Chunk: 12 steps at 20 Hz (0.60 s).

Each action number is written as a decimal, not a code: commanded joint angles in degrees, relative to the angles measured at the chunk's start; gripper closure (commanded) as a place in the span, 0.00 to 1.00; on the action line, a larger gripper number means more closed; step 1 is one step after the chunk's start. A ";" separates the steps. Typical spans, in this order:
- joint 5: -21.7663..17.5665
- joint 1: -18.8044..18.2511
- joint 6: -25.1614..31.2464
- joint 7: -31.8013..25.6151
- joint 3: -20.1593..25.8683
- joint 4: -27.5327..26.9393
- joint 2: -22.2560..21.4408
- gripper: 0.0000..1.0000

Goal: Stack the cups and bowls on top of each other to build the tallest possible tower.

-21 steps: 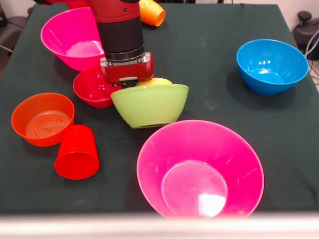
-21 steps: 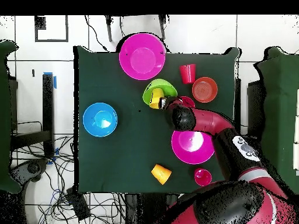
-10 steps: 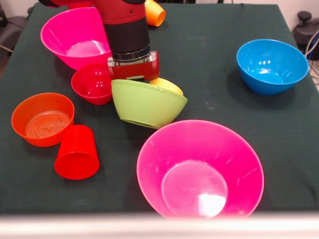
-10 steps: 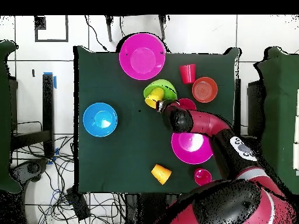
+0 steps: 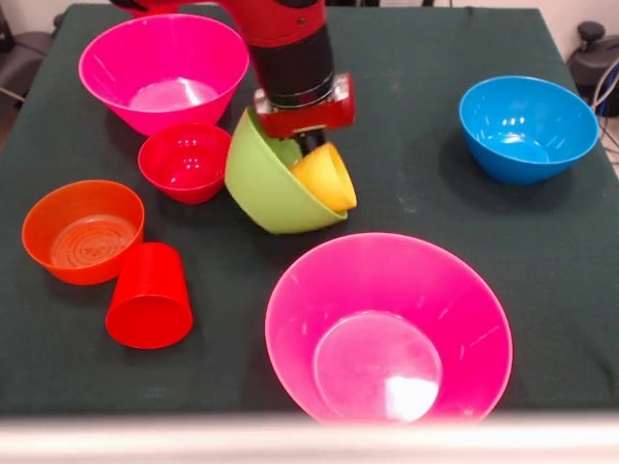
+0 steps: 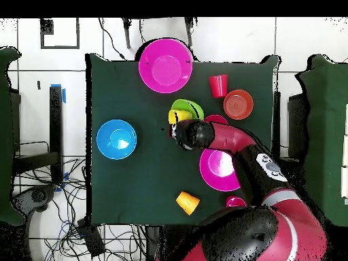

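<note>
Lime-green bowl [image 5: 266, 184] holds a yellow cup [image 5: 326, 176] (both glossy).

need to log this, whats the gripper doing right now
gripper: down at the tilted lime-green bowl with the yellow cup in it; open or shut cannot be told

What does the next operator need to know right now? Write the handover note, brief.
End effector: low over the tilted lime-green bowl; open or shut cannot be told.
Lime-green bowl is tipped on its side, mouth toward the blue bowl, with the yellow cup lying in it.
Small red bowl sits upright beside it. Translucent orange bowl and red cup are at the table's edge; one pink bowl is behind, one in front. Orange cup lies alone.
Done: no standing tower.
Left: right the green bowl and stack everything.
</note>
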 commanded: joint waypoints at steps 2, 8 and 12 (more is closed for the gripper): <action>2.71 5.27 16.63 6.41 -4.81 -4.27 0.55 1.00; -0.24 8.13 20.12 6.55 -8.48 -10.39 3.01 1.00; -4.50 10.46 18.86 4.73 -11.41 -14.74 3.83 1.00</action>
